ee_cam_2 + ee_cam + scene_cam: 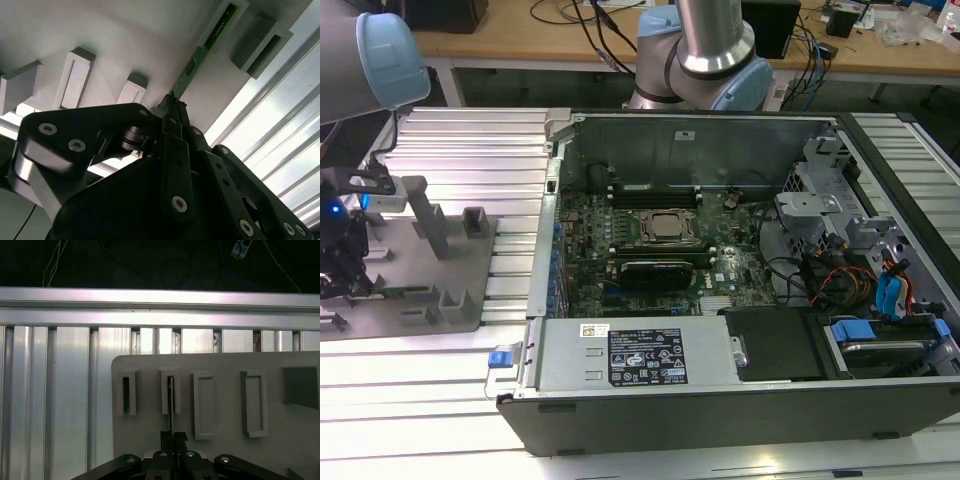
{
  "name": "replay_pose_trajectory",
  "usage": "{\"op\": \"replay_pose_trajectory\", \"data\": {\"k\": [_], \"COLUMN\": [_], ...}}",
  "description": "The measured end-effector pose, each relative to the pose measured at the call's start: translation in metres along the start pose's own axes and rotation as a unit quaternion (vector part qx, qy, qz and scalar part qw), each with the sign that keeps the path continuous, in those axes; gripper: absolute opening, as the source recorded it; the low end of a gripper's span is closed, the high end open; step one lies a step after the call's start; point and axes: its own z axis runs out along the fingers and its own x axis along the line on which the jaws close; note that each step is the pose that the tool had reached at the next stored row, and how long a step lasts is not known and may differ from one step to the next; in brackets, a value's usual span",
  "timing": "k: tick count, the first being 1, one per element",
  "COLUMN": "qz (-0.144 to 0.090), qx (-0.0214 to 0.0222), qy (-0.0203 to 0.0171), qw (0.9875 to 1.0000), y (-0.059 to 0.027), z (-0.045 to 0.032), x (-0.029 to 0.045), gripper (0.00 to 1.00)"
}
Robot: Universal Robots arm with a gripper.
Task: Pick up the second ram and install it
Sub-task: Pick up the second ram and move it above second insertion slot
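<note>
Slatted table [470, 140], apparently aluminium: tray [470, 255], case [700, 150]

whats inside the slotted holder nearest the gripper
The second ram stands on edge in that holder, the gripper pinching its near end. The slot walls cover its lower edge.

Open computer case [720, 420], motherboard [650, 245] exposed. Beside it, toward the exterior view's left, a grey tray [470, 270] carries the second ram [405, 292]. The gripper [342, 285] stands at the stick's end farther from the case. The arm base [705, 60] rises behind the case.
</note>
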Motion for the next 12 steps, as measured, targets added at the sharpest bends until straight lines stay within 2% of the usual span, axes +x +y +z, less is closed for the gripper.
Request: {"op": "replay_pose_trajectory", "data": {"k": [2, 5, 8, 12], "qz": [0.000, 0.000, 0.000, 0.000], "qx": [0.0000, 0.0000, 0.0001, 0.0001], "qy": [0.0000, 0.0000, 0.0000, 0.0000], "qw": [1.0000, 1.0000, 1.0000, 1.0000], "y": [0.0000, 0.0004, 0.0009, 0.0019], "z": [0.0000, -0.0089, -0.0227, -0.0468], "x": [0.0000, -0.0001, -0.0004, -0.0009], "gripper": [0.10, 0.10, 0.10, 0.10]}}
